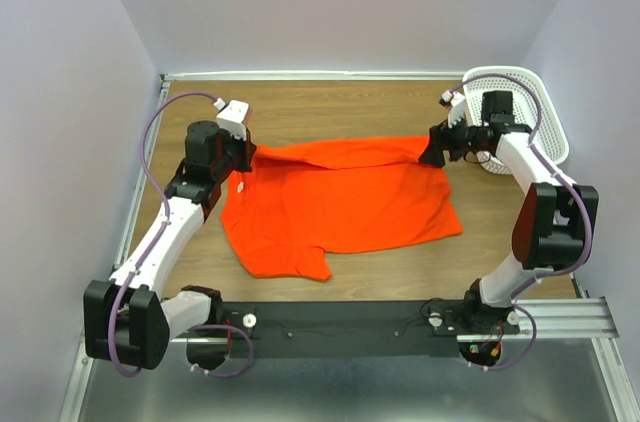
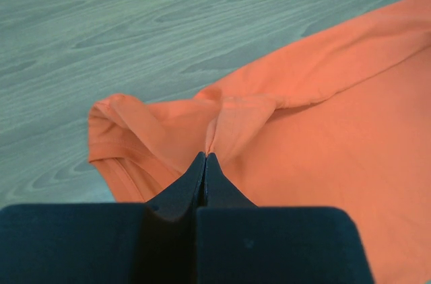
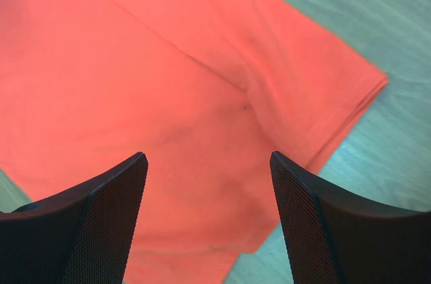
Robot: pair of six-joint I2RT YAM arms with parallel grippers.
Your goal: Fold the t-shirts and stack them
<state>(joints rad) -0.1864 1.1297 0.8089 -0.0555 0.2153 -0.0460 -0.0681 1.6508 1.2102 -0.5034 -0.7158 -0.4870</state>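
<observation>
One bright orange-red t-shirt (image 1: 340, 204) lies spread across the middle of the wooden table, with a fold along its far edge. My left gripper (image 1: 243, 158) sits at the shirt's far left corner. In the left wrist view its jaws (image 2: 205, 157) are shut on a pinched ridge of the t-shirt (image 2: 323, 136). My right gripper (image 1: 437, 150) hovers at the shirt's far right corner. The right wrist view shows its fingers (image 3: 118, 196) wide apart above the t-shirt (image 3: 168, 82), holding nothing. The bottom hem (image 3: 350, 105) lies just beyond them.
A white lattice basket (image 1: 530, 102) leans at the far right corner, close behind the right arm. Walls enclose the table on three sides. Bare wood (image 1: 350, 107) runs along the far side, and a narrower strip (image 1: 400, 267) lies in front of the shirt.
</observation>
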